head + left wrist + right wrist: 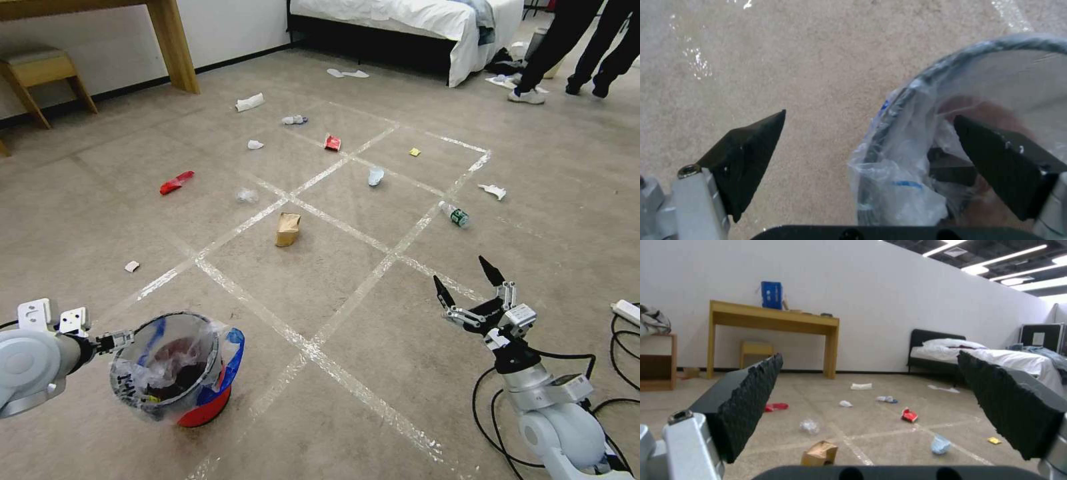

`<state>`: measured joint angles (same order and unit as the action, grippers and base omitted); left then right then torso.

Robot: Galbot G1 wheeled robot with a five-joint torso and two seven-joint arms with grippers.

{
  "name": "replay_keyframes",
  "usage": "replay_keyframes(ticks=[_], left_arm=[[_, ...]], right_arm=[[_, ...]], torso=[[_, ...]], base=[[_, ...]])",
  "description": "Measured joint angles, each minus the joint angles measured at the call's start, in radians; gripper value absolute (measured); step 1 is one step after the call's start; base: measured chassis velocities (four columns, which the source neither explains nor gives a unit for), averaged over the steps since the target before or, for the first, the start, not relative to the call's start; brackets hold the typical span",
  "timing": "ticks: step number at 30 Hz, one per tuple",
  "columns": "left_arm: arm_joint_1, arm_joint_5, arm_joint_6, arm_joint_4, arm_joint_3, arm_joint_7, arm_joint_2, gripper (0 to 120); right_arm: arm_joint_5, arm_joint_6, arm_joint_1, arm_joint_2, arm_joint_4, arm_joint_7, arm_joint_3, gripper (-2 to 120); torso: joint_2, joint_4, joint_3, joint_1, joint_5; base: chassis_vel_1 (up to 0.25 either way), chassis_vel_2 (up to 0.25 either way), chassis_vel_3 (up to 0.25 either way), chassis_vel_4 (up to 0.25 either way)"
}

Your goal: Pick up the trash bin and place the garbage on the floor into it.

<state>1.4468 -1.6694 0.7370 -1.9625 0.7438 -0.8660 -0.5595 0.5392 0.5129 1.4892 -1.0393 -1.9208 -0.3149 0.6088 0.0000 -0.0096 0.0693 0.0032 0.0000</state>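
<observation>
Two grippers up: left gripper (867,146) at the bin (175,367), jaws wide w/ one finger inside the rim, one outside, bin on carpet front-left. Right gripper (470,287) wide open, empty. Paper bag (287,229), bottle (454,214), wrappers lie ahead.

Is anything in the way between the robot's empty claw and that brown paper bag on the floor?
Nothing visible. The right gripper hangs open above bare carpet, and the brown paper bag stands farther ahead and toward the robot's left, with only floor tape between them.
</observation>
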Motion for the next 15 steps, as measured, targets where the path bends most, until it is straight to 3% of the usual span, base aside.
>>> replay_keyframes(ticks=[12, 13, 15], left_arm=[[-0.076, -0.025, -0.001, 0.059, -0.095, -0.004, -0.009, 100], [-0.108, -0.036, -0.001, 0.075, -0.133, -0.018, -0.016, 100], [-0.119, -0.038, -0.001, 0.083, -0.147, -0.021, -0.018, 100]], right_arm=[[-0.005, 0.006, 0.000, -0.009, 0.010, -0.001, -0.004, 100], [-0.005, 0.007, -0.001, -0.009, 0.013, -0.001, -0.004, 100], [-0.005, 0.007, -0.002, -0.009, 0.013, -0.001, -0.004, 100]], torso=[[0.000, 0.0001, 0.000, 0.000, 0.0000], [0.000, -0.0002, 0.000, 0.000, -0.0001], [0.000, -0.0002, 0.000, 0.000, -0.0001]], base=[[0.000, 0.000, 0.000, 0.000], [0.000, 0.000, 0.000, 0.000], [0.000, 0.000, 0.000, 0.000]])
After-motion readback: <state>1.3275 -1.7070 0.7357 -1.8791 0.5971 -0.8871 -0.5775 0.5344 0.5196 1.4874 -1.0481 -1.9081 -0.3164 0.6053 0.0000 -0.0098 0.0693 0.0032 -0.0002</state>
